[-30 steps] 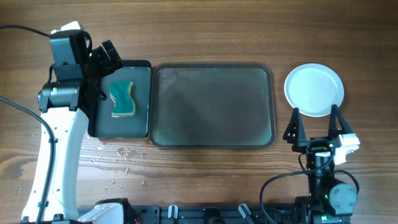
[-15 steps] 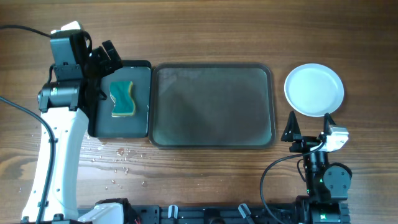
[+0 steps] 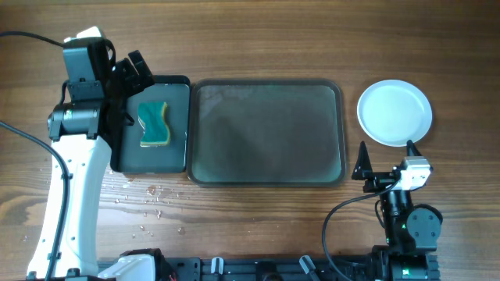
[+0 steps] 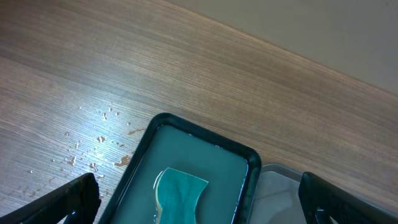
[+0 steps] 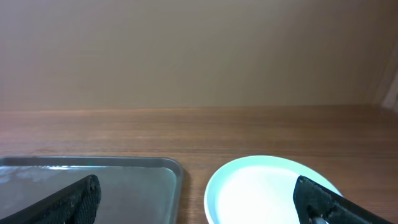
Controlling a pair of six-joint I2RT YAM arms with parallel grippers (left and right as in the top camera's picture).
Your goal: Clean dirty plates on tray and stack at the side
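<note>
Overhead, the grey-green tray [image 3: 266,133] lies at the worktop's [image 3: 266,47] centre. 1 clean white plate [image 3: 394,112] shows at the tray's 3 o'clock, apart from it. The right hand [image 3: 387,156], released and spread wide, hovers at the plate's 6 o'clock. The left hand [image 3: 129,92], likewise released, hangs over the 9 o'clock edge of the black tray [image 3: 176,156], where a teal sponge [image 3: 154,123] lies.

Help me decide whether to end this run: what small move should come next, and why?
Probably just draw the right gripper back to rest and stop. The tray is bare, the plates show as one clean white disc on the table to its right, the sponge lies in the black tray, and both it and the left gripper stand open and empty.
</note>
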